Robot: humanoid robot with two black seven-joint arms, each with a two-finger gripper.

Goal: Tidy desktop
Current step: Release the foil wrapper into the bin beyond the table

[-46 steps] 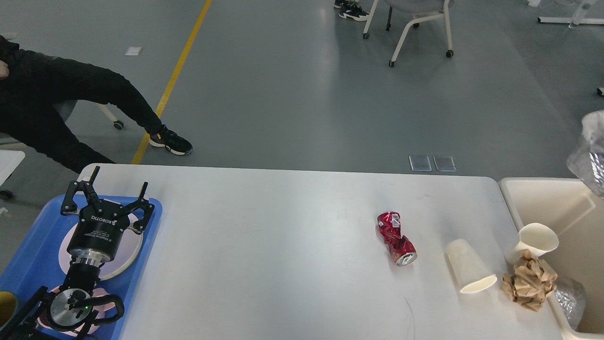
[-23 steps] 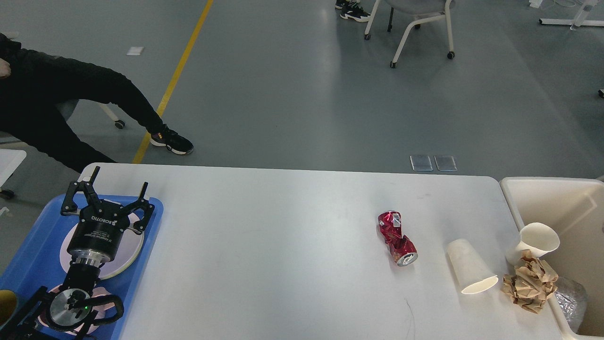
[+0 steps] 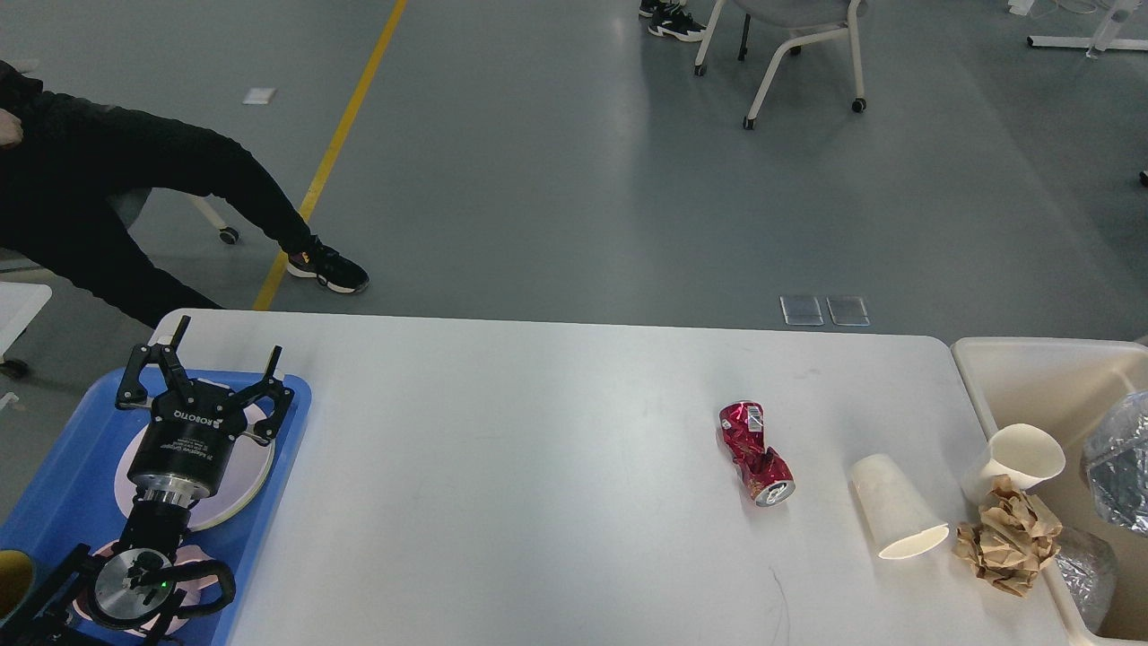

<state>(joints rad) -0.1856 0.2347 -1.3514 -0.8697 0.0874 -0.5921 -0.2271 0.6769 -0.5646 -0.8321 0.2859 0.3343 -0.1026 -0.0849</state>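
Desktop [image 3: 538, 467] holds a crushed can [image 3: 755, 453]; left tool [image 3: 208, 370] hangs released.

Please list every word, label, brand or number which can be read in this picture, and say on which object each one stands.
"ROBOTIQ": white letters on the black body of the left gripper, seen upside down.
Small white print lower on the same gripper body: too small to read.
White label patch on the crushed red can: too small and blurred to read.
No text shows on the paper cups, the blue tray or the desktop.
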